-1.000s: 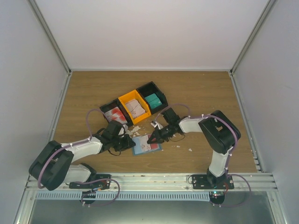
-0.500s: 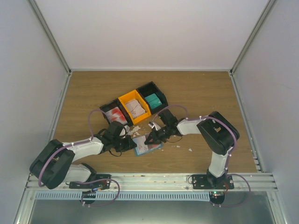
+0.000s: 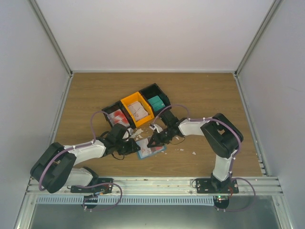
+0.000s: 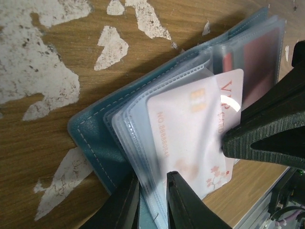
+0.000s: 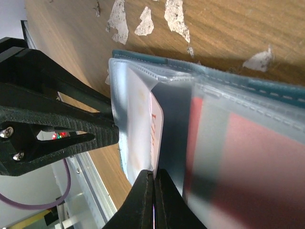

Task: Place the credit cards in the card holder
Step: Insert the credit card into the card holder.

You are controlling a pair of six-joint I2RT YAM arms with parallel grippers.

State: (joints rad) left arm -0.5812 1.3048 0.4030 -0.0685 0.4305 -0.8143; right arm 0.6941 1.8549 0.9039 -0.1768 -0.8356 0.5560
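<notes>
**Jaws, left gripper** [image 4: 153, 183]: slightly open around the lower edge of a clear sleeve page of the card holder [image 4: 93, 138], with only a narrow gap left between the fingers.

**Jaws, right gripper** [image 5: 154, 174]: pressed together on the thin edge of a credit card [image 4: 183, 129].

**Credit card:** pale, with red print. It is seen partly inside the clear sleeve and is pinched at its outer edge.

**Card holder:** blue-teal and laid open on the wooden table [image 3: 205, 95], between the two grippers, just in front of the bins. A further red card is seen in a neighbouring sleeve.

**Bins:** three in a diagonal row.
- Black bin holding red-and-white cards [image 3: 116, 117].
- Orange bin [image 3: 129, 98].
- Black bin holding a teal stack [image 3: 156, 102].

**White scraps** [image 4: 38, 71]: scattered on the wood around the holder.
</notes>
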